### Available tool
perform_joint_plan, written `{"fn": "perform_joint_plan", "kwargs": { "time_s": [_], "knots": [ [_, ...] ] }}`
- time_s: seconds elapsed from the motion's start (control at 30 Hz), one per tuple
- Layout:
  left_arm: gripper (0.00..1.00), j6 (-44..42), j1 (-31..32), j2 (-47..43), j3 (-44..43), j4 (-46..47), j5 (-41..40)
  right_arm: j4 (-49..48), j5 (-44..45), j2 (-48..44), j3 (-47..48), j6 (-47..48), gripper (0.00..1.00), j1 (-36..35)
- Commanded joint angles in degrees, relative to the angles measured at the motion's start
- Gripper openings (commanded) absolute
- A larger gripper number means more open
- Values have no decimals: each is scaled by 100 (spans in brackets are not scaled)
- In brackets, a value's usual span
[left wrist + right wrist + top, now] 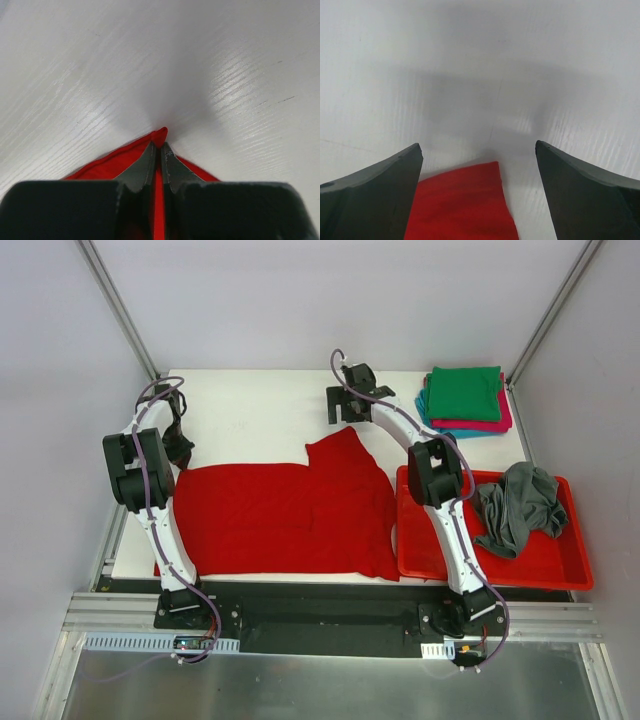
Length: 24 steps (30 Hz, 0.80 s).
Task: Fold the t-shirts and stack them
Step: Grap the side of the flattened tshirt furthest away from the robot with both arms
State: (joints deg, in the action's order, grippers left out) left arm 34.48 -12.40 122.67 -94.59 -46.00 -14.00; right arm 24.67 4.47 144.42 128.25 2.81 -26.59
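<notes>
A bright red t-shirt (280, 515) lies spread flat on the white table, with one sleeve pointing toward the far side. My left gripper (182, 452) sits at the shirt's far left corner. In the left wrist view it (160, 144) is shut on that corner, and a tip of red cloth (159, 133) pokes out past the fingers. My right gripper (342, 418) hovers at the tip of the sleeve. In its own view it (477, 145) stands wide open, with the red sleeve end (460, 200) between the fingers and untouched. A dark grey t-shirt (520, 505) lies crumpled in the tray.
A red plastic tray (560, 570) stands at the right front beside the right arm. At the back right corner sits a stack of folded shirts: green (465, 392) on top, then magenta (497, 421) and teal (470, 432). White walls enclose the table.
</notes>
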Motion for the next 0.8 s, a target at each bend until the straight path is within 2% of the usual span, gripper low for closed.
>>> {"fn": "perform_joint_plan", "kwargs": {
  "time_s": [0.0,0.1,0.27,0.33,0.4,0.53,0.77],
  "knots": [
    [0,-117,19,-85,-130,-217,-129,459,-289,-116,174,-237,97,-4],
    [0,-134,10,-103,-130,-208,-86,600,-638,-55,183,-272,97,-13],
    [0,-170,10,-112,-130,-217,-155,785,-1009,112,324,-430,90,-13],
    [0,-178,19,-112,-139,-208,-121,846,-1115,165,420,-439,84,-13],
    [0,-196,19,-103,-148,-208,-94,812,-1150,148,386,-465,73,-4],
    [0,-257,19,-129,-157,-208,-42,768,-1106,113,359,-465,65,-13],
    [0,-266,19,-165,-139,-199,-24,970,-887,113,386,-430,33,-13]
  ]
}}
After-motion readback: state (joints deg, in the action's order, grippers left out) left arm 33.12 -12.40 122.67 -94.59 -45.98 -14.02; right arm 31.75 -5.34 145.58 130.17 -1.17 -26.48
